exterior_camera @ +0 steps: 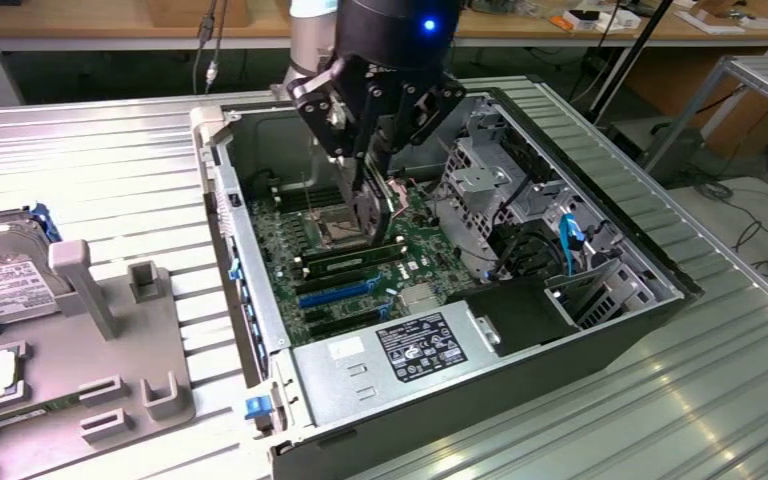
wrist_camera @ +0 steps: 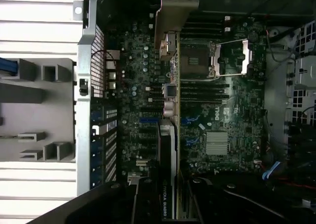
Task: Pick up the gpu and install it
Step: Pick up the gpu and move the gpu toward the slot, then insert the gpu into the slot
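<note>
The gpu (exterior_camera: 371,200) hangs on edge inside the open computer case (exterior_camera: 235,230), its lower edge just above the green motherboard (exterior_camera: 418,262) beside the bare CPU socket (exterior_camera: 335,232). My gripper (exterior_camera: 364,150) is shut on the card's upper edge. In the wrist view the gpu (wrist_camera: 168,100) appears edge-on as a long narrow strip across the motherboard (wrist_camera: 222,110), its silver bracket (wrist_camera: 175,11) at the far end and my gripper (wrist_camera: 168,197) clamped on the black cooler end. Blue expansion slots (exterior_camera: 337,293) lie nearer the power supply; whether the card touches a slot I cannot tell.
A silver power supply (exterior_camera: 411,345) fills the case's near corner, and a metal drive cage (exterior_camera: 484,175) with blue cables stands on the exterior view's right. A memory stick (exterior_camera: 351,262) sits by the socket. A hard drive (exterior_camera: 4,275) rests on the grey fixture (exterior_camera: 104,300) outside the case.
</note>
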Tool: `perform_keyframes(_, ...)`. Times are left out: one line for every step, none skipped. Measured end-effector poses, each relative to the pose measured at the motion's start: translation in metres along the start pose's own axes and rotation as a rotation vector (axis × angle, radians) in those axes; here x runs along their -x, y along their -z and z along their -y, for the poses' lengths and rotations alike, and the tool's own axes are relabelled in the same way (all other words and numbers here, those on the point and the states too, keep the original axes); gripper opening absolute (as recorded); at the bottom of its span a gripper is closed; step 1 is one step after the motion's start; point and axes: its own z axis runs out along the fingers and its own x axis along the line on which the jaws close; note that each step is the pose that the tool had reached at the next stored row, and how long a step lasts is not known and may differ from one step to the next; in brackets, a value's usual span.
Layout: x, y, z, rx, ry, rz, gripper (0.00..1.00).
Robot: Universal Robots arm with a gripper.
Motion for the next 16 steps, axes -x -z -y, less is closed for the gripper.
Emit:
perform_keyframes(0.004, -0.0003, 0.0001, 0.0000, 0.000, 0.0000, 0.27)
perform_keyframes(0.008, -0.0005, 0.0002, 0.0000, 0.000, 0.0000, 0.27)
perform_keyframes(0.013, -0.0009, 0.0003, 0.0000, 0.000, 0.0000, 0.27)
perform_keyframes(0.018, -0.0012, 0.0005, 0.0000, 0.000, 0.0000, 0.27)
perform_keyframes(0.023, -0.0014, 0.0006, 0.0000, 0.000, 0.0000, 0.27)
perform_keyframes(0.030, -0.0019, 0.0008, 0.0000, 0.000, 0.0000, 0.27)
perform_keyframes(0.036, -0.0022, 0.0009, -0.0001, 0.000, -0.0001, 0.27)
perform_keyframes(0.046, -0.0028, 0.0011, 0.0000, 0.000, 0.0000, 0.27)
perform_keyframes(0.050, -0.0030, 0.0012, 0.0001, 0.000, 0.0000, 0.27)
perform_keyframes(0.054, -0.0032, 0.0013, 0.0000, 0.000, 0.0000, 0.27)
perform_keyframes(0.065, -0.0038, 0.0016, 0.0000, 0.000, 0.0000, 0.27)
perform_keyframes(0.066, -0.0039, 0.0017, -0.0001, 0.000, -0.0001, 0.27)
perform_keyframes(0.066, -0.0039, 0.0017, -0.0001, 0.000, 0.0000, 0.27)
perform_keyframes(0.066, -0.0039, 0.0017, 0.0000, 0.000, 0.0000, 0.27)
perform_keyframes(0.066, -0.0039, 0.0017, 0.0000, 0.000, 0.0000, 0.27)
perform_keyframes(0.066, -0.0039, 0.0017, 0.0000, 0.000, 0.0000, 0.27)
